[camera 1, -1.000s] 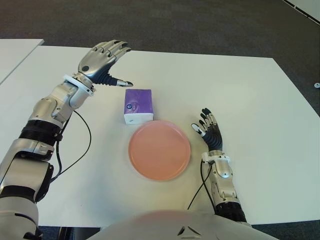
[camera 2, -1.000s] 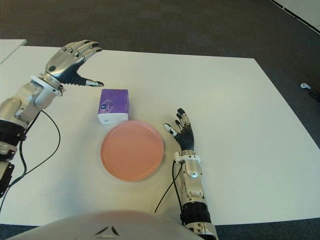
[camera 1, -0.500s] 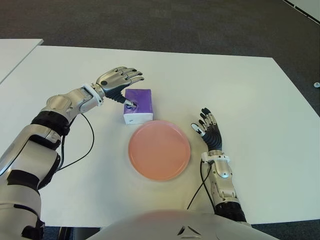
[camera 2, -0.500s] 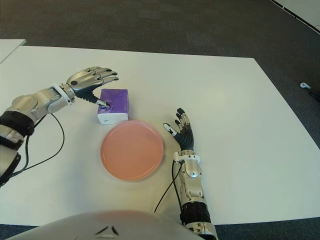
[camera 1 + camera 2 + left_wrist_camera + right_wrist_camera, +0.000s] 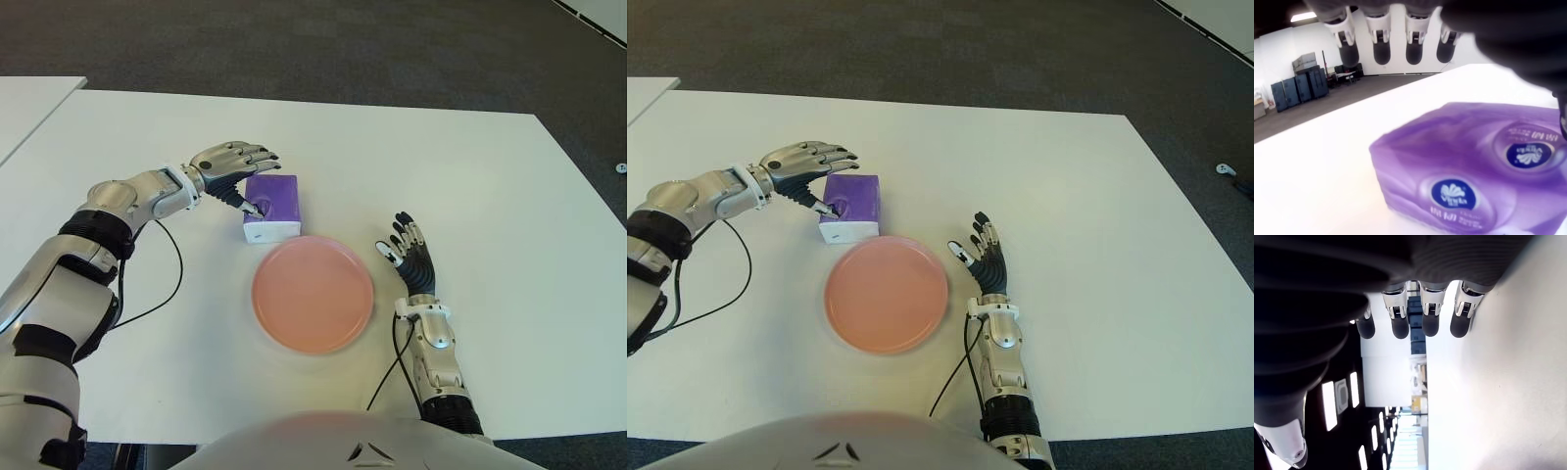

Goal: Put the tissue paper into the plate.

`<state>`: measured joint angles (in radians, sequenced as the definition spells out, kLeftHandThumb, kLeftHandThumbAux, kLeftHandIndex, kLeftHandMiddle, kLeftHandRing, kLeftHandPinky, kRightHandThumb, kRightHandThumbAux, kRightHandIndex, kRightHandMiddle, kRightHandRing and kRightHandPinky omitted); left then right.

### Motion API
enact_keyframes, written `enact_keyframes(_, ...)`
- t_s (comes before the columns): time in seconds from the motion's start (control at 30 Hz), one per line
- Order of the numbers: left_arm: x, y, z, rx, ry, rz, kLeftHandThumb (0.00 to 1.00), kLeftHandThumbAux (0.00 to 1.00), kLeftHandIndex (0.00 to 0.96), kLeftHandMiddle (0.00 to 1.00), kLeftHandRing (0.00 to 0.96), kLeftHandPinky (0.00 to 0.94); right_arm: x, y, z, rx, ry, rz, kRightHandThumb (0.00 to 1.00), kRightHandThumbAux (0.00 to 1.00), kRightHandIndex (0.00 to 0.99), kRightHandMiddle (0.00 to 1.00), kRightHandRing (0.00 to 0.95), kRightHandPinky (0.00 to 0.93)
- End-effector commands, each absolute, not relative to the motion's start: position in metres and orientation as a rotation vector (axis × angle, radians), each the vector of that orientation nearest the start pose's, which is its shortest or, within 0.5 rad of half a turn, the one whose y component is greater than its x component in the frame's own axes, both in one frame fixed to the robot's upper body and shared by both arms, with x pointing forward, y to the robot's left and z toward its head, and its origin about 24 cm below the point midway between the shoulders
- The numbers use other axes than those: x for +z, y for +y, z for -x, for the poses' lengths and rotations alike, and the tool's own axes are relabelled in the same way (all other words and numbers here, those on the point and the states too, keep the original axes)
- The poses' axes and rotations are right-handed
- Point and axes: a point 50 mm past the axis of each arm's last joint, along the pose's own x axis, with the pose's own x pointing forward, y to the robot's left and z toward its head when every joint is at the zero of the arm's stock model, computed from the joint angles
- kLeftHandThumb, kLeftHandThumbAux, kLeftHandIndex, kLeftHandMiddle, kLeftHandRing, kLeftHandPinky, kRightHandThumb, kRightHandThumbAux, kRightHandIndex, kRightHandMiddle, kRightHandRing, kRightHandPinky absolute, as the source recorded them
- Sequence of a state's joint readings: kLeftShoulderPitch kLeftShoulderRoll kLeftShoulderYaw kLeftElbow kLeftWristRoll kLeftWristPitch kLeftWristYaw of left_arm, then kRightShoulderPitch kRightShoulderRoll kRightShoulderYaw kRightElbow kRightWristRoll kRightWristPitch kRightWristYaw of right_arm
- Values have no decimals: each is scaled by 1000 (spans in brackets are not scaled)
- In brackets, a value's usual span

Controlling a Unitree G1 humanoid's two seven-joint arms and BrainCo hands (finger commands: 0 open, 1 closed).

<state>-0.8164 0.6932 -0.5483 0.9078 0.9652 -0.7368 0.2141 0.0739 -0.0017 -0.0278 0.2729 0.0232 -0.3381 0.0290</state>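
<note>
A purple tissue pack (image 5: 273,206) lies on the white table (image 5: 490,186), just behind the pink plate (image 5: 313,294). My left hand (image 5: 238,168) reaches over the pack's left end with fingers spread; its thumb tip touches the pack's top near the left edge. In the left wrist view the tissue pack (image 5: 1474,166) fills the frame under the extended fingers (image 5: 1382,46), and nothing is gripped. My right hand (image 5: 409,257) shows to the right of the plate with fingers straight and holds nothing.
A black cable (image 5: 157,294) loops over the table left of the plate. A second table's corner (image 5: 29,103) shows at far left. Dark carpet lies beyond the table's far edge.
My left hand came down and in from behind the pack to its left end, then lowered slightly so the thumb meets the pack. The pack, plate and right hand stayed put.
</note>
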Motion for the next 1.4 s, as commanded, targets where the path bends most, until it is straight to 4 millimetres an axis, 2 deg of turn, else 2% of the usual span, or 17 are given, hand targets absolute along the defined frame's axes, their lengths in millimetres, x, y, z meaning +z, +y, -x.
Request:
enact_keyframes(0.03, 102, 201, -351, -691, -426, -1651, 118, 307, 0, 0, 0, 0, -28, -162, -215, -36, 123, -21, 60, 649, 0, 0, 0, 0)
enact_keyframes(0.67, 98, 205, -352, -731, -353, -1735, 96, 300, 0, 0, 0, 0, -29, -162, -216, -19, 128, -34, 53, 641, 0, 0, 0, 0)
enact_keyframes(1.4, 97, 206, -347, -738, -369, -1670, 86, 302, 0, 0, 0, 0, -30, -164, -216, -8, 129, -26, 54, 633, 0, 0, 0, 0)
